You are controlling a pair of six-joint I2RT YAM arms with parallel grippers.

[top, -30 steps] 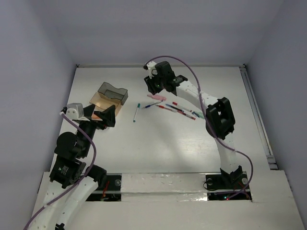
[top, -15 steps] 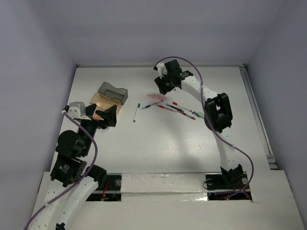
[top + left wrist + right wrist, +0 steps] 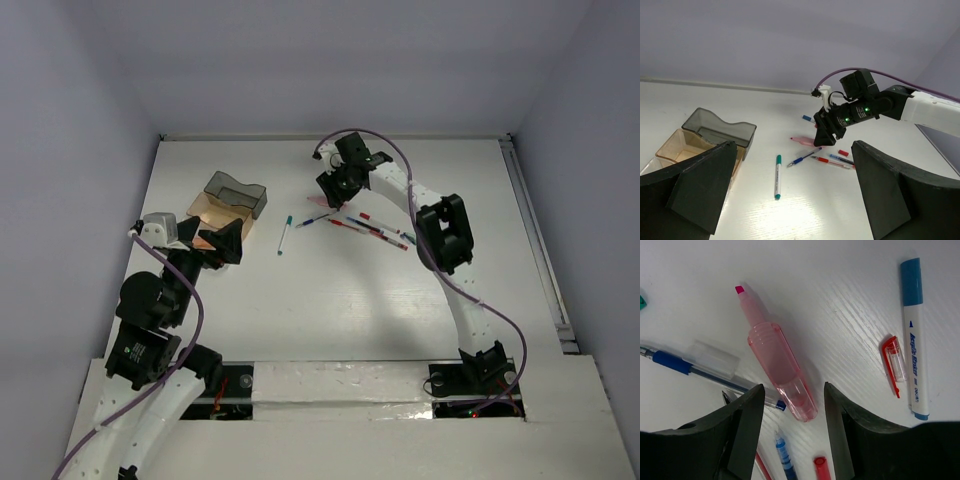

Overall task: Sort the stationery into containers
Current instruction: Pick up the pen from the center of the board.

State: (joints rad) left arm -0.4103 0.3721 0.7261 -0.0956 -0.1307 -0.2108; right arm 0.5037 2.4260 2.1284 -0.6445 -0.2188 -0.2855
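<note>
A pink highlighter (image 3: pixel 777 365) lies uncapped on the white table; it also shows in the top view (image 3: pixel 322 203) and the left wrist view (image 3: pixel 802 140). My right gripper (image 3: pixel 794 390) is open, its fingers either side of the highlighter's rear end, just above it (image 3: pixel 335 190). Nearby lie a blue pen (image 3: pixel 670 362), a blue-capped white marker (image 3: pixel 914 335) and a red pen cap (image 3: pixel 893 365). A teal-capped marker (image 3: pixel 284 235) lies apart to the left. My left gripper (image 3: pixel 793 170) is open and empty beside the trays (image 3: pixel 222 243).
A smoky grey tray (image 3: pixel 237 193) and a tan clear tray (image 3: pixel 212 212) stand at the left, beside the left gripper. A red pen (image 3: pixel 345 226) and more pens (image 3: pixel 385 235) lie right of the highlighter. The right arm's purple cable (image 3: pixel 400 160) arches over the back.
My right gripper has swung right, then come down and back over the pink highlighter. The left arm has not moved.
</note>
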